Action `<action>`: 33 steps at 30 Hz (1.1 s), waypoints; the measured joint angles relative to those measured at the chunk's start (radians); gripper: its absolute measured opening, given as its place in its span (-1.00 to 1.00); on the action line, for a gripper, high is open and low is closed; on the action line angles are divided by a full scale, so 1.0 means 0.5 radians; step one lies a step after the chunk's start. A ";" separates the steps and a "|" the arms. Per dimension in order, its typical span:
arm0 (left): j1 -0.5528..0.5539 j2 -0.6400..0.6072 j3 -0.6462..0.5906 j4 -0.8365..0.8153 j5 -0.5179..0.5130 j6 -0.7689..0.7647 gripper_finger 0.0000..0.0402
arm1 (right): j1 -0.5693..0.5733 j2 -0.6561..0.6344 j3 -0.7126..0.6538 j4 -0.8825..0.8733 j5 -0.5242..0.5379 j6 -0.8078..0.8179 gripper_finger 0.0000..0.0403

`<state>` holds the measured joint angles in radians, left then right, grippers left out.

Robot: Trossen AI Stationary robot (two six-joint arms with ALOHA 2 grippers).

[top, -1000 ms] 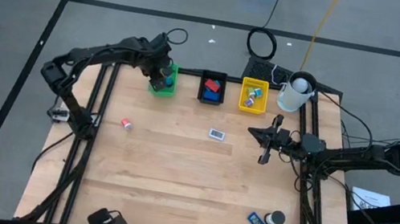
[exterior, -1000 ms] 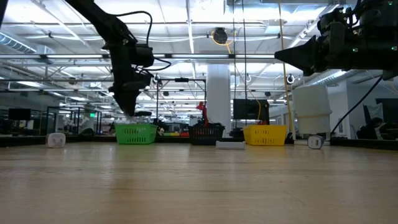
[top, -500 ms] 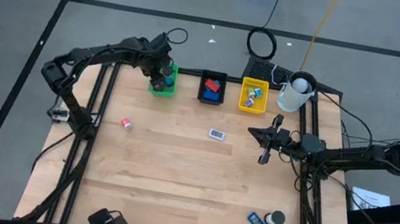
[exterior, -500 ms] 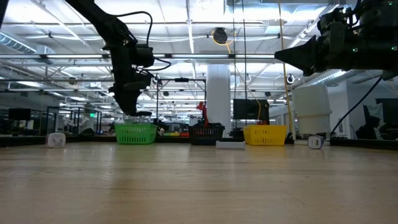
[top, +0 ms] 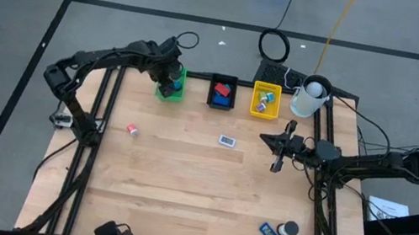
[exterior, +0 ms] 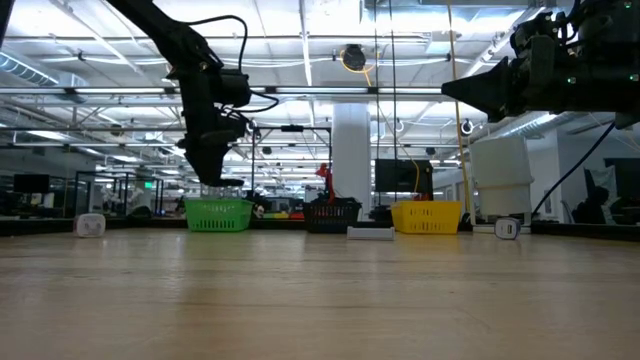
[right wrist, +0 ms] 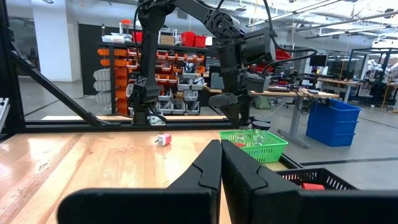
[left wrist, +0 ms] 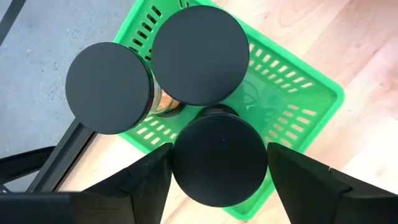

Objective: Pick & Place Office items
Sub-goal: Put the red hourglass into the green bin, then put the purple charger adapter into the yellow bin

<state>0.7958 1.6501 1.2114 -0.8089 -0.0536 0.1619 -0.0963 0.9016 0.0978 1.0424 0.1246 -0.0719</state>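
1. Sitting in the green tray [left wrist: 311, 99] at the table's far left are three clear jars with dark round lids; the nearest jar [left wrist: 219, 158] is lying between the left gripper's [left wrist: 219, 186] spread fingers [left wrist: 146, 180], which are not pressing on it, and the gripper itself is hanging just above the tray [exterior: 218, 213].
2. Resting in the black tray [top: 222, 91] are a red block [top: 223, 89] and a blue block [top: 220, 100].
3. Lying in the yellow tray [top: 265, 100] are several small pieces, too small to tell apart.
4. Lying loose on the table [top: 180, 189] are a small red-and-white piece [top: 132, 129] towards the left, a flat pale piece [top: 227, 141] near the middle, and a blue block [top: 268, 231] touching a dark round cap [top: 288, 229] near the front right corner.
5. Standing just beyond the yellow tray, at the far right corner, is a white cup [top: 309, 97].
6. Hovering above the table's right side, well apart from every item, is the right gripper [top: 276, 150]; its fingers [right wrist: 249, 180] are pressed together with nothing between them.
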 joint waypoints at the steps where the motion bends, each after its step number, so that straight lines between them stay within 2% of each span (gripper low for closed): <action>1: -0.001 0.000 0.000 0.000 0.000 0.006 0.33 | 0.000 0.000 0.000 0.000 0.000 0.000 -1.00; 15: -0.011 -0.002 0.000 -0.130 0.015 0.096 0.36 | 0.001 0.000 0.000 0.000 0.000 0.000 -1.00; 18: -0.013 -0.002 0.000 -0.133 0.016 0.120 0.47 | 0.000 0.000 0.000 0.000 0.000 0.000 -1.00; 21: -0.013 -0.002 0.028 -0.164 0.014 0.130 0.66 | 0.000 0.000 0.000 -0.001 0.000 0.000 -1.00; 25: -0.014 -0.002 0.128 -0.250 -0.005 0.105 0.91 | 0.000 0.000 0.000 -0.001 0.000 -0.001 -1.00; 27: -0.014 -0.002 0.205 -0.335 -0.006 0.105 0.97 | 0.000 0.000 0.000 -0.001 0.000 -0.001 -1.00; 33: -0.042 -0.002 0.488 -0.646 0.001 0.102 0.86 | 0.001 0.000 0.000 -0.001 0.000 -0.001 -1.00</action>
<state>0.7747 1.6488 1.4554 -1.1320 -0.0532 0.2128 -0.0959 0.9016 0.0978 1.0420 0.1246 -0.0723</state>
